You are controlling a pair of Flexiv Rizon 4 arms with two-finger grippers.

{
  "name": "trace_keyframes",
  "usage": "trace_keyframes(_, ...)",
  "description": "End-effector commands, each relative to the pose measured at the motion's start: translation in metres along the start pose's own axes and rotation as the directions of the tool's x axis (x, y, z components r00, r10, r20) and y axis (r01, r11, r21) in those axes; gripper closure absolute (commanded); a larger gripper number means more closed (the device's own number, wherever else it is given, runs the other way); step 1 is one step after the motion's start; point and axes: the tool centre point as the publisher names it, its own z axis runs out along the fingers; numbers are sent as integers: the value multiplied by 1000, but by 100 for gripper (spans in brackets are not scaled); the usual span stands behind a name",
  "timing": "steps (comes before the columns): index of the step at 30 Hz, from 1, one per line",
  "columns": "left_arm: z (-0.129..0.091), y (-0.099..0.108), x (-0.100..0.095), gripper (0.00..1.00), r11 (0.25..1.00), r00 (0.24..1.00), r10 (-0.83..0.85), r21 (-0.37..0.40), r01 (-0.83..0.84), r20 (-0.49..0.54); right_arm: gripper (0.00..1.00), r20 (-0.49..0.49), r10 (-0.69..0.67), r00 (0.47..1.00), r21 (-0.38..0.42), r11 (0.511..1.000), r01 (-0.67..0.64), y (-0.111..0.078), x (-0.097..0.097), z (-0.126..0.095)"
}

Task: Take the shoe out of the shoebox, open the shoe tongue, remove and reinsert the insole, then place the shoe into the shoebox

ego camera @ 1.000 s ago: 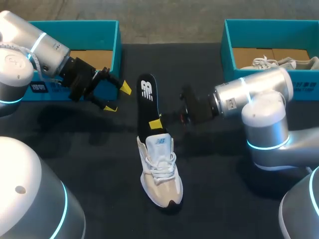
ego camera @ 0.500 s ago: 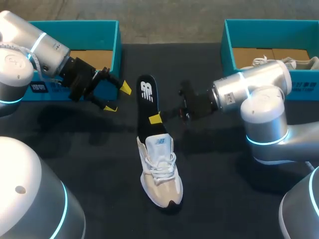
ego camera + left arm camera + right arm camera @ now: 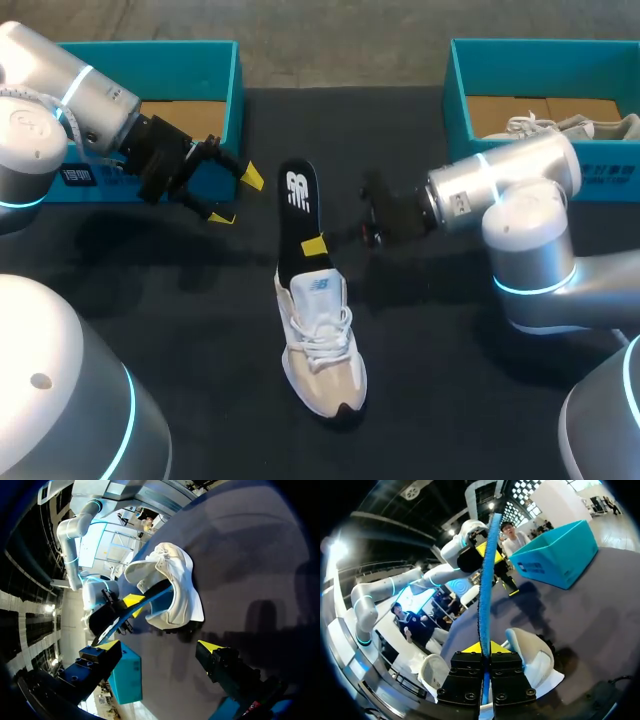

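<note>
The right gripper (image 3: 314, 246) was clamped on the black insole (image 3: 298, 200), whose lower end reached into the opening of the white and beige shoe (image 3: 322, 345). The shoe lay on the dark table (image 3: 200, 300) between the left shoebox (image 3: 150, 48) and the right shoebox (image 3: 458, 85). The left gripper (image 3: 237, 198) hung just in front of the left shoebox, its fingers spread apart and holding nothing.
</note>
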Motion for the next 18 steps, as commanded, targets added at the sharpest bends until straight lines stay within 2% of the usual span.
trace_keyframes(1, 0, 0, 0, 0, 1000, 1000, 0, 0, 0, -2, 100, -7, 6, 1000, -1, 1000, -6, -6, -3, 5)
trace_keyframes(18, 0, 0, 0, 0, 1000, 1000, 0, 0, 0, -2, 100, -34, 53, 998, 28, 998, -52, -31, 1, 13)
